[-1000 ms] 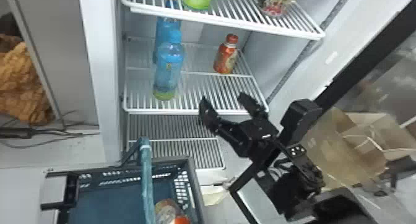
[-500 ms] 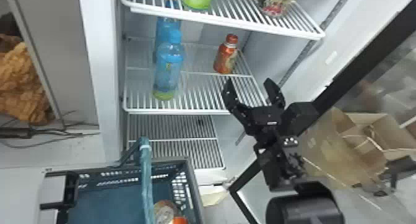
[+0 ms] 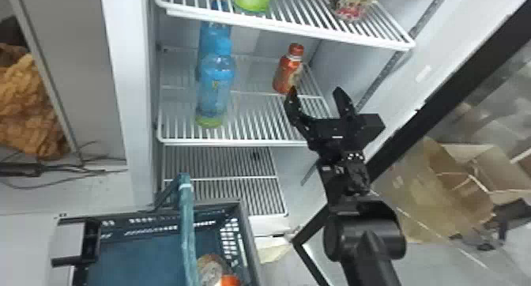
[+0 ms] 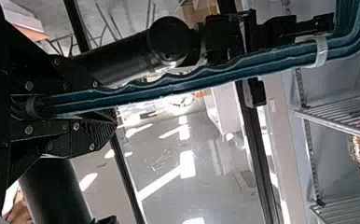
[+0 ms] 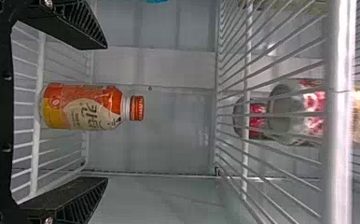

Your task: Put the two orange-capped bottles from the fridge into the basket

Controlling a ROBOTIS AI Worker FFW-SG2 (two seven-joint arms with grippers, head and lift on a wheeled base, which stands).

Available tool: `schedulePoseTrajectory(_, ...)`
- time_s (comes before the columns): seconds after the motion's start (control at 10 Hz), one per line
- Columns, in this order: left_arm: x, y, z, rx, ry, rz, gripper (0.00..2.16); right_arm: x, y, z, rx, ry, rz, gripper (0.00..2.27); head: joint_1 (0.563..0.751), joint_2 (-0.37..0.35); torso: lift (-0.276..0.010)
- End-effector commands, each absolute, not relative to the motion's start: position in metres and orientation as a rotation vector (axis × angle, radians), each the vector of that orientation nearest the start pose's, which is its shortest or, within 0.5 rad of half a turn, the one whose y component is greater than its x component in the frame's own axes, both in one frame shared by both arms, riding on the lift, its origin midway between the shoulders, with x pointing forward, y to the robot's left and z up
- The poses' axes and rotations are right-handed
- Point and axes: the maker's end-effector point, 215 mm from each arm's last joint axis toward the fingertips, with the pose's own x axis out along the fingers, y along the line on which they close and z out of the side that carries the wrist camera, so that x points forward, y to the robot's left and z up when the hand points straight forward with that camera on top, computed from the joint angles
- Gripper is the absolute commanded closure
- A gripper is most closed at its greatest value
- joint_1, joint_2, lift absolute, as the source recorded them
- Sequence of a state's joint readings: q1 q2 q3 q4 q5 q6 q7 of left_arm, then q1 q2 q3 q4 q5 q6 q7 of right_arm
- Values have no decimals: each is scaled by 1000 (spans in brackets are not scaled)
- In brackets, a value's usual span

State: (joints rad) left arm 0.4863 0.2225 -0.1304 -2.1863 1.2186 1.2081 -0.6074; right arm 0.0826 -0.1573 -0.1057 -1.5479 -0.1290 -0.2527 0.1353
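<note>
Ok so, looking at one orange-capped bottle [image 3: 288,72] standing upright on the middle fridge shelf [image 3: 245,140], just beyond the fingertips of the right end effector [image 3: 316,92]. Seeing it lined up between those two fingers in the right wrist view. Hovering released there, fingers spread wide, not touching the bottle. Spotting another orange-capped one [image 3: 229,280] lying in the basket [image 3: 249,241], down and to the left of that same end effector. Gripping the basket handle [image 4: 169,88] with the left end effector [image 4: 106,105], pretty much clenched around it. Also noticing two blue bottles [image 3: 215,81] standing one behind the other, left of the right end effector. Farther up, above those open fingers, finding a green-bottomed container [image 3: 253,0] and a red-and-clear one [image 3: 352,10] sitting on the upper shelf [image 3: 292,30]. Seeing cardboard boxes [image 3: 480,166] sitting off to its right, well apart.
</note>
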Motion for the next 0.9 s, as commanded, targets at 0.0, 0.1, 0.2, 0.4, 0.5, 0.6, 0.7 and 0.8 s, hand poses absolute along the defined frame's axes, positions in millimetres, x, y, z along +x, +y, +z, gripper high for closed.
schedulePoseTrajectory(0.0, 176, -56, -293, -1161, 878, -1390, 1190, 577, -315, -312, -57, -160, 36, 39, 695, -350, -235)
schedulePoseTrajectory(0.1, 176, -56, -292, -1163, 877, -1392, 1190, 584, -316, -314, -46, -164, 32, 38, 695, -350, -235)
schedulePoseTrajectory(0.2, 176, -57, -293, -1170, 880, -1391, 1190, 592, -317, -317, -44, -158, 30, 38, 695, -350, -235)
schedulePoseTrajectory(0.4, 176, -57, -293, -1170, 880, -1391, 1190, 614, -312, -322, -43, -143, 41, 38, 695, -350, -235)
schedulePoseTrajectory(0.5, 176, -58, -294, -1170, 883, -1390, 1190, 625, -309, -323, -45, -137, 49, 38, 695, -350, -235)
schedulePoseTrajectory(0.6, 176, -58, -294, -1169, 882, -1393, 1190, 637, -305, -316, -48, -142, 57, 39, 695, -350, -235)
schedulePoseTrajectory(0.7, 176, -58, -294, -1169, 882, -1393, 1190, 647, -303, -317, -47, -135, 57, 39, 695, -350, -235)
schedulePoseTrajectory(0.8, 176, -59, -293, -1167, 882, -1396, 1190, 657, -298, -325, -11, -115, 60, 39, 695, -350, -235)
